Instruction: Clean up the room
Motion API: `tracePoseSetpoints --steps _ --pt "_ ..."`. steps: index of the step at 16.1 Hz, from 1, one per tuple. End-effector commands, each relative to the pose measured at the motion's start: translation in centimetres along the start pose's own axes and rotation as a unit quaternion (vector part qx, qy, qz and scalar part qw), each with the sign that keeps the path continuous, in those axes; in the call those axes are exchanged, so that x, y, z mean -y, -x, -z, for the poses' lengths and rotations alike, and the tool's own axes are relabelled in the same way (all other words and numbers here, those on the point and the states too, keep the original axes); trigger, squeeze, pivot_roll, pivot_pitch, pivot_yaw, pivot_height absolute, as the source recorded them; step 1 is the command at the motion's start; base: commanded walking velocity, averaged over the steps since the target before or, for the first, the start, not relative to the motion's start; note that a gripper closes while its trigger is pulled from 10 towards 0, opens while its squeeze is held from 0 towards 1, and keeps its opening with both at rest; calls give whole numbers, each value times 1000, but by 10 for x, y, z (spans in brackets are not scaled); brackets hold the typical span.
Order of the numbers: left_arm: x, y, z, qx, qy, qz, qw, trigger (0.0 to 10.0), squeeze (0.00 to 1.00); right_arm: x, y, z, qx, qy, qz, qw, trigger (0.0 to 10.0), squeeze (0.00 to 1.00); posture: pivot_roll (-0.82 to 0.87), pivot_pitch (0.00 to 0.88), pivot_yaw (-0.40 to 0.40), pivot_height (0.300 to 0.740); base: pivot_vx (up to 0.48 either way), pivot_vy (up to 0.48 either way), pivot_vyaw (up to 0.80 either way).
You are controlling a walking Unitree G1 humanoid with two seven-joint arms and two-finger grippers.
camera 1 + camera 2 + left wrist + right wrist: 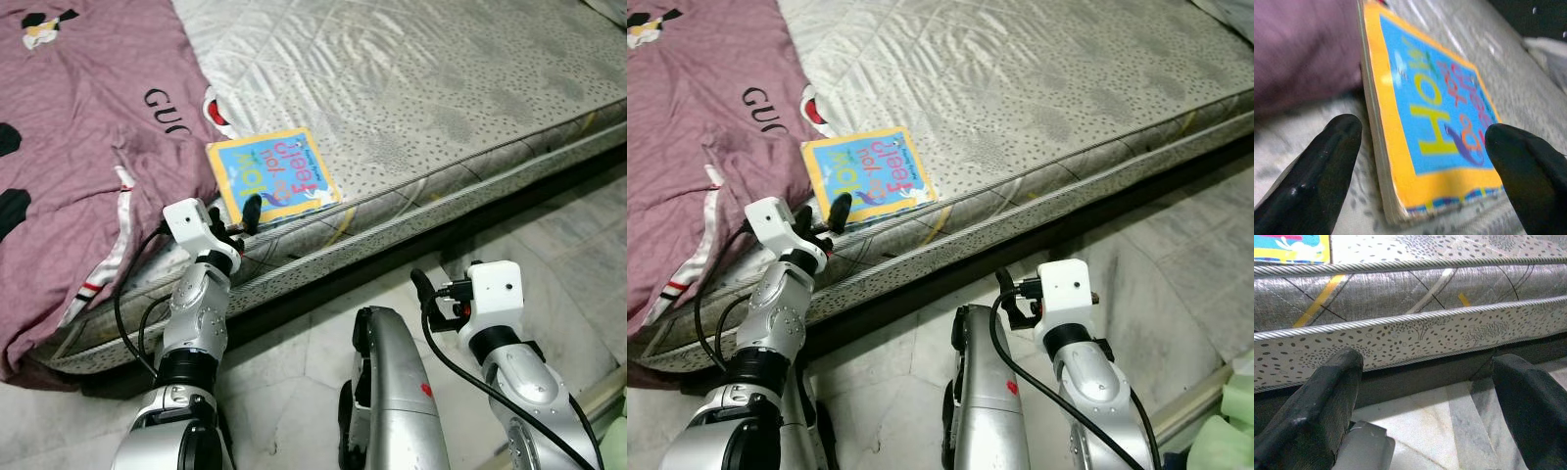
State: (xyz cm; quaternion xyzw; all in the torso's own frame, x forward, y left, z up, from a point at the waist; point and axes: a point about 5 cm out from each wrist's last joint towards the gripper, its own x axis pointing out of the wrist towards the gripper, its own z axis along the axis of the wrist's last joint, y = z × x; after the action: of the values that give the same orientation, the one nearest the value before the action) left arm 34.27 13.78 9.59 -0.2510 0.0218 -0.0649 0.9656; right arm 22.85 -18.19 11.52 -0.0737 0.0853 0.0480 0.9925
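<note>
Book [1440, 127] edge sits between the spread left pincer [1420, 171] fingers.

Both eye views look fwd & down from the head, set slightly apart sideways, sharing the mattress [421, 88], the purple blanket [69, 147], the picture book [274, 174] at the mattress edge and the marble floor [1156, 264]. Left wrist view looks along the left gripper [1420, 171], v. close to the book's corner, fingers apart either side of it. Right wrist view sits low by the floor, looking past the right gripper [1425, 396] at the mattress side, w/ the book's corner at its edge.
</note>
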Motion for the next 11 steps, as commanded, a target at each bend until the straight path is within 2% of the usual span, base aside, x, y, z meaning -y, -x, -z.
tracePoseSetpoints --steps 1,3,4,10,11 --pt "-6 2 12 -38 16 -11 999 10000 0 0 0 1 -2 1 2 1000 10000 0 -203 217 -53 505 0 0 0" --pt "-6 0 15 -53 42 -15 998 10000 0 2 -2 0 1 2 6 1000 10000 0 -213 216 -49 505 0 0 0" --pt "-5 -2 18 -68 77 -12 995 10000 0 5 -2 0 1 4 9 1000 10000 0 -214 214 -49 505 0 0 0" --pt "1 -19 9 -107 113 24 987 10000 0 6 -3 0 4 6 12 1000 10000 0 -222 206 -54 505 0 0 0" --pt "5 -23 6 -108 133 37 985 10000 0 5 -4 -1 5 6 12 1000 10000 0 -223 204 -53 505 0 0 0"
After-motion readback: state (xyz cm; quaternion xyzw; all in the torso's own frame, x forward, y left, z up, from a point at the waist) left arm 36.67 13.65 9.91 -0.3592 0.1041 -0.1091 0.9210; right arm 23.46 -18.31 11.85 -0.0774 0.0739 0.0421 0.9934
